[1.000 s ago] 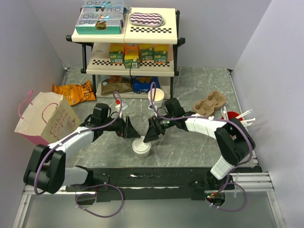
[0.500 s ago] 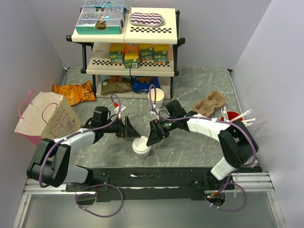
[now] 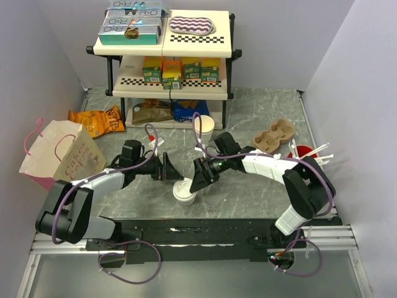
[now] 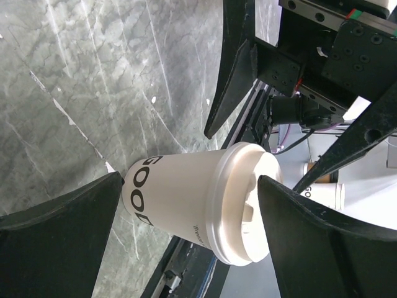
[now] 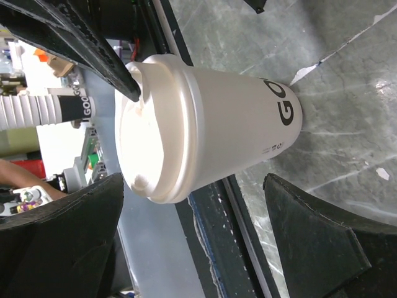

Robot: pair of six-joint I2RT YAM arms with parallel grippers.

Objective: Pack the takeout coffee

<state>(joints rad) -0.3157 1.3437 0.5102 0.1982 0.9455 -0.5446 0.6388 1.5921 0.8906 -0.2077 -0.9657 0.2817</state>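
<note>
Flanking the takeout coffee (image 3: 184, 190): left tool (image 3: 172, 172), right tool (image 3: 196, 179)

coffee cup (image 3: 185, 190) stands between left pincer (image 3: 169, 170) and right pincer (image 3: 200, 176).

Looks like a robotics lab dressed up as a tiny pretend café or shop. Plain white walls (image 3: 347, 74) box in a marble-look worktop (image 3: 260, 105). A left arm (image 3: 99, 180) and a right arm (image 3: 267, 162) are bolted to a metal rail (image 3: 186, 239) at the near edge. The shop bit: a small shelf (image 3: 197, 38) with snack boxes (image 3: 131, 25) and cartons (image 3: 180, 69), a chip bag (image 3: 96, 120), a paper bag (image 3: 62, 155), a cup carrier (image 3: 275, 135) and a lidded coffee (image 3: 184, 190).
</note>
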